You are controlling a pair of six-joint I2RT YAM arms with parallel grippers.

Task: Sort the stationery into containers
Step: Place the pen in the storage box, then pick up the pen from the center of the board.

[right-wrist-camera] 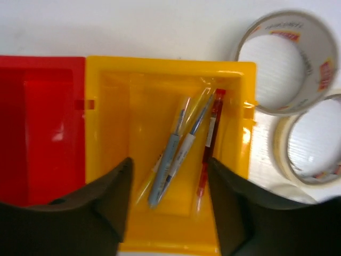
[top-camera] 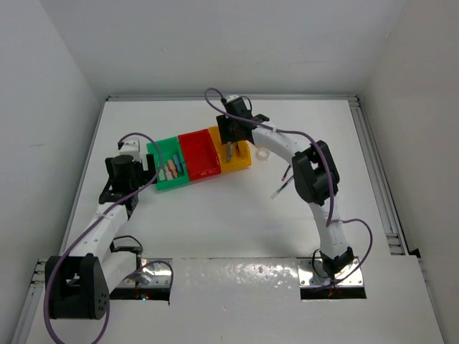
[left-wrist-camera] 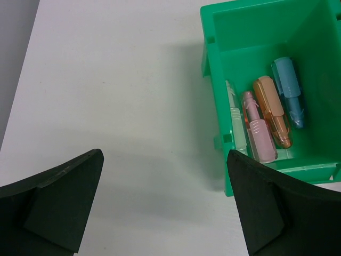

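The green bin [top-camera: 171, 166], red bin [top-camera: 199, 156] and yellow bin [top-camera: 237, 159] stand in a row. My left gripper [top-camera: 148, 176] is open and empty, low over the table just left of the green bin [left-wrist-camera: 213, 85]. That bin holds blue [left-wrist-camera: 289, 90], orange [left-wrist-camera: 272, 109], pink [left-wrist-camera: 257, 130] and pale [left-wrist-camera: 237, 122] markers. My right gripper [top-camera: 230, 149] is open and empty above the yellow bin [right-wrist-camera: 170, 65]. In that bin lie two blue-grey pens [right-wrist-camera: 173, 154] and a red pen [right-wrist-camera: 209, 144]. The red bin [right-wrist-camera: 42, 122] looks empty.
Two tape rolls [right-wrist-camera: 287, 61] [right-wrist-camera: 314, 141] lie on the table right of the yellow bin; one shows in the top view [top-camera: 262, 153]. Two loose pens [top-camera: 287, 174] [top-camera: 278, 190] lie beside the right arm's elbow. White walls enclose the table.
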